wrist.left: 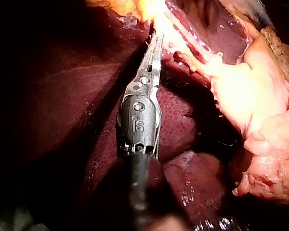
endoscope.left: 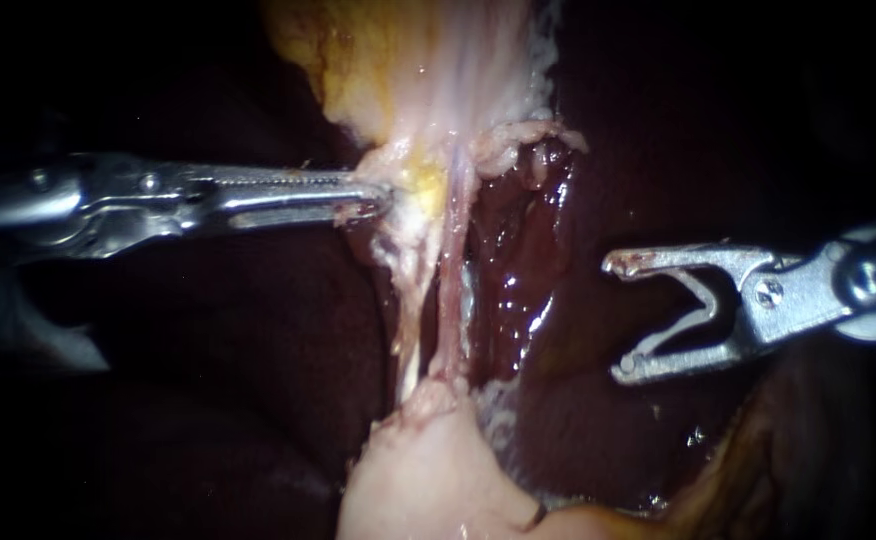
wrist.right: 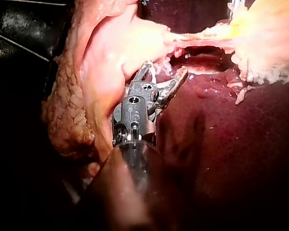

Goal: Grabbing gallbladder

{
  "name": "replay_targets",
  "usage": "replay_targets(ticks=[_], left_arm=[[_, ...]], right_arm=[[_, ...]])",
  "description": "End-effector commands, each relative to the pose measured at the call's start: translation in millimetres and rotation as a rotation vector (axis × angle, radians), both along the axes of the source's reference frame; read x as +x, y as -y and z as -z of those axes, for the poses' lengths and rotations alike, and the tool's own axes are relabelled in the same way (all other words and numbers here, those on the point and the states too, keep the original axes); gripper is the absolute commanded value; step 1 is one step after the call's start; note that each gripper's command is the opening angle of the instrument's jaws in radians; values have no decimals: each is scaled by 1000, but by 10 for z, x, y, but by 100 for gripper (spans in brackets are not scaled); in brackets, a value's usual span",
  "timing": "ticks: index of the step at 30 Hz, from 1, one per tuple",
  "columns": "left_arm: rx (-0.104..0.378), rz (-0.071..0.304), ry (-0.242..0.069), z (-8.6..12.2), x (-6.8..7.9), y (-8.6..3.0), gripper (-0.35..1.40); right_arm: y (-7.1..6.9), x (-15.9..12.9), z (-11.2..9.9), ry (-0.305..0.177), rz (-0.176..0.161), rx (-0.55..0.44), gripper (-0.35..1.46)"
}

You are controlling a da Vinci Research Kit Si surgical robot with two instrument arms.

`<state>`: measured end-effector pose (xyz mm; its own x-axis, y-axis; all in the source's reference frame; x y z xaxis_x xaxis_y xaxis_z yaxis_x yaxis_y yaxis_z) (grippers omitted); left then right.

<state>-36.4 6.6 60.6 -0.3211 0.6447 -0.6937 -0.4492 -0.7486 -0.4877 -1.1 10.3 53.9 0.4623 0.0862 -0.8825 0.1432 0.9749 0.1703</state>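
1. Left of the frame: my left instrument (endoscope.left: 383,197) comes in level, bright steel ending in long, slim, ridged jaws. They are clenched on the ragged pale fringe at the lower edge of the gallbladder (endoscope.left: 408,70), with a scrap of it showing at the tips. The bite looks shallow to me. I would want more tissue between the jaws before I pull, or the fringe may tear out.

2. Centre: the gallbladder fills the upper middle of the frame. It is yellowish-cream, wet and soft, with a frayed, fatty rim. From that rim thin pinkish strands (endoscope.left: 445,300) run taut, straight down to a smooth, pale pink lump (endoscope.left: 428,470) at the bottom centre. I cannot tell which of them is a tube, so I would make any traction slow and light and watch them for blanching or thinning.

3. Just right of centre: the liver (endoscope.left: 523,250) shows as a glossy, dark red hollow beside the strands, slick with fluid. It looks soft enough to gouge, so I would keep steel tips off it.

4. Right of the frame: my right instrument (endoscope.left: 618,318) enters from the right edge. Its short, angular jaws are released and spread in a wide V with a pale V-shaped clip between them. It sits over the liver, well apart from the strands. I judge it best parked there while the left does the grabbing.
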Motion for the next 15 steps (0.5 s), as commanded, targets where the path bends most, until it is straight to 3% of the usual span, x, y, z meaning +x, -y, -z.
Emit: replay_targets(ticks=[1, 8, 12, 15], left_arm=[[14, 2, 3, 2, 2, 0, -35], [73, 1, -6, 29, 20, -5, -35], [85, 7, -7, 56, 39, -18, -35], [93, 25, -7, 83, 58, -35, -35]], right_arm=[[0, 0, 0, 0, 0, 0, 50], [0, 0, 0, 0, 0, 0, 50], [0, -1, 0, 0, 0, 0, 50], [0, -1, 0, 0, 0, 0, 50]])
